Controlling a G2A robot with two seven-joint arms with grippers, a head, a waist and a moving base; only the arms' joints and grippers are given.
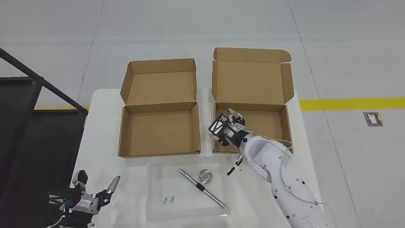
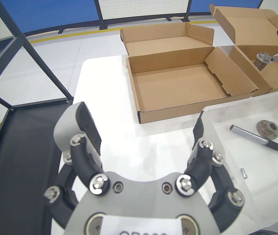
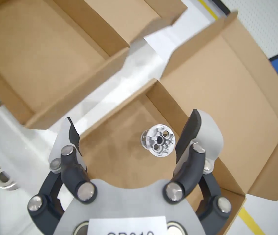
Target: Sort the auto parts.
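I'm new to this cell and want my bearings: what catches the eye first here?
The open right gripper hangs over the right-hand cardboard box, with a silver flanged part standing in the box below its fingers. Beside it the other box stands open. Nearer the robot, a clear tray holds a steel rod and a round flange.
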